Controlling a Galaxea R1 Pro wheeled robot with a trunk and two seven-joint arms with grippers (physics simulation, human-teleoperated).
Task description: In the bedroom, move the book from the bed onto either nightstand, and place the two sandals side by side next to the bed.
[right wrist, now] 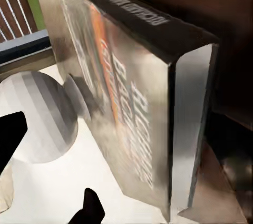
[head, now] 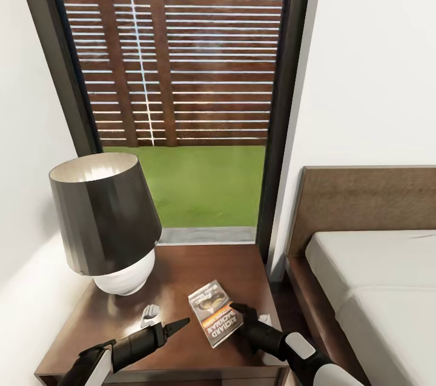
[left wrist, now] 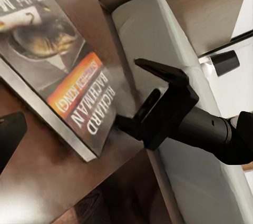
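The book (head: 212, 312) lies flat on the dark-brown nightstand (head: 200, 265), near its front right part, cover up with the orange band showing. My right gripper (head: 241, 313) stands open at the book's right edge; in the left wrist view its fingers (left wrist: 158, 68) are spread wide beside the book (left wrist: 58, 71), the lower one close to the book's corner. From the right wrist view the book (right wrist: 121, 103) fills the space just past the fingertips. My left gripper (head: 181, 322) points at the book's left side from a short gap, looking open and empty. The sandals are out of view.
A dark-shaded lamp (head: 106, 222) with a white base stands on the nightstand's left half. The bed (head: 375, 277) with its off-white mattress is right of the nightstand. A tall window (head: 181, 101) is behind.
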